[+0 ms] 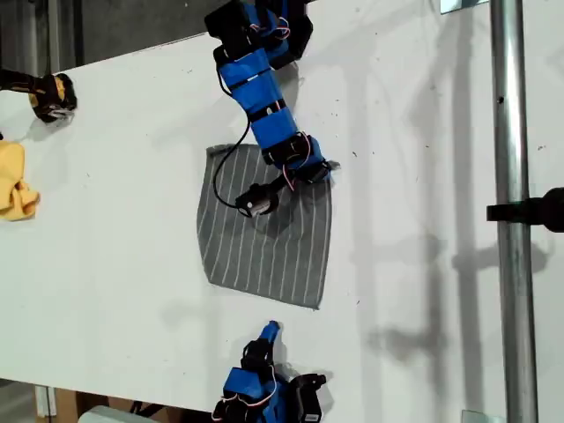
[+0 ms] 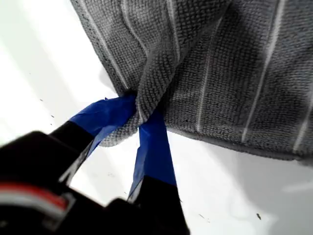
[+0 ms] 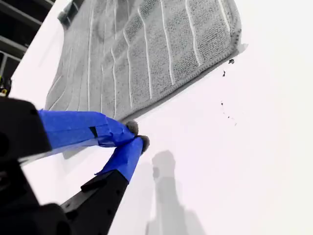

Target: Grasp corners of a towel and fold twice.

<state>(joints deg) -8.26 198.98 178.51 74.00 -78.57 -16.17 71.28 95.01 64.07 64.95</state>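
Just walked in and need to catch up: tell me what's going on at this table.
I'm folding the grey towel on the white table. My first gripper is shut on a bunched towel corner, at the towel's upper right in the exterior view. My second gripper is shut beside the towel's near edge, holding nothing. The towel lies mostly flat, not yet folded. A yellow cloth sits off at the exterior view's left.
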